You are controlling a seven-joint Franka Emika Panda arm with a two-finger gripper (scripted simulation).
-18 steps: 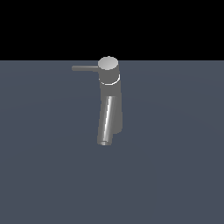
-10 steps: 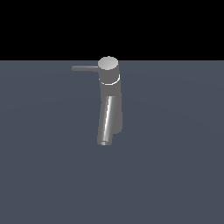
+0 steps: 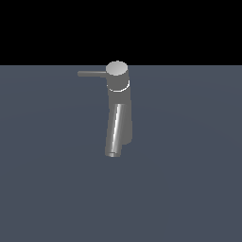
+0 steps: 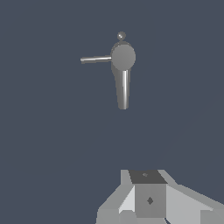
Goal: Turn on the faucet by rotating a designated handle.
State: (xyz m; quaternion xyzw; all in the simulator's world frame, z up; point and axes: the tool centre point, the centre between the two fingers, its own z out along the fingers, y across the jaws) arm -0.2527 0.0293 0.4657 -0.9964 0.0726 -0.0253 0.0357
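The faucet [image 3: 120, 111] stands upright on the dark grey floor, a grey metal cylinder with a lighter round cap [image 3: 116, 69] on top. Its slanted spout [image 3: 115, 134] runs down toward the camera. The handle [image 3: 92, 73], a thin straight rod, sticks out from the cap toward the exterior view's left. From the wrist view I look down on the faucet [image 4: 123, 70] and its handle [image 4: 95, 59]. My gripper [image 4: 148, 194] shows only as pale blocky parts at the picture's edge, well away from the faucet and touching nothing. It is out of the exterior view.
A flat dark grey floor [image 3: 189, 179] spreads all around the faucet. A small grey ball [image 4: 121, 36] shows just beyond the cap in the wrist view.
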